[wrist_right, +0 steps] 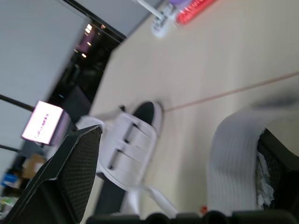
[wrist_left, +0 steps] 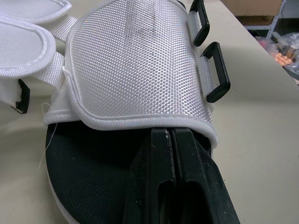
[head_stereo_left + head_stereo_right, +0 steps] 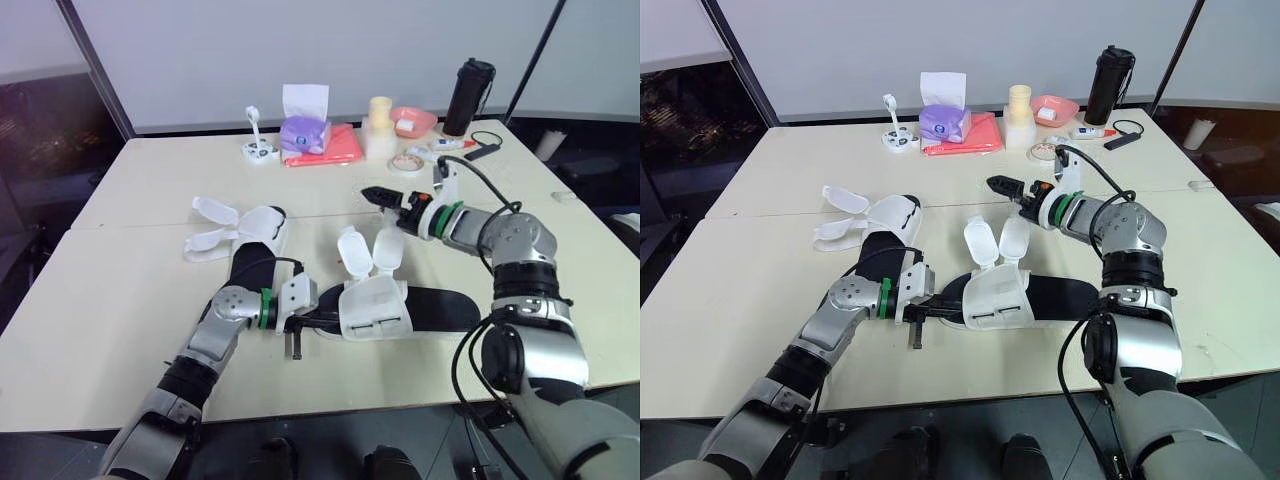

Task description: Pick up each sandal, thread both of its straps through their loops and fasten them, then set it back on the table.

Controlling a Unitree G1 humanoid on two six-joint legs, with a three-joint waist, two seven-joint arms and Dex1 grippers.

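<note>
Two sandals lay on the table [image 3: 120,310], both with their straps undone.

The near sandal [image 3: 375,305] sat flat in front of the robot, and the far sandal [image 3: 255,235] was off to its left. The left gripper [image 2: 171,140] was pinched shut, its tips tucked under the toe edge of the white upper. The right gripper [image 3: 378,196] hovered, spread wide, above the two loose straps [image 3: 352,250]. I'd have wanted the left to hold the sole down while the right took one strap near its tip, so the end could go squarely into its black loop [image 2: 216,72] without twisting.
</note>
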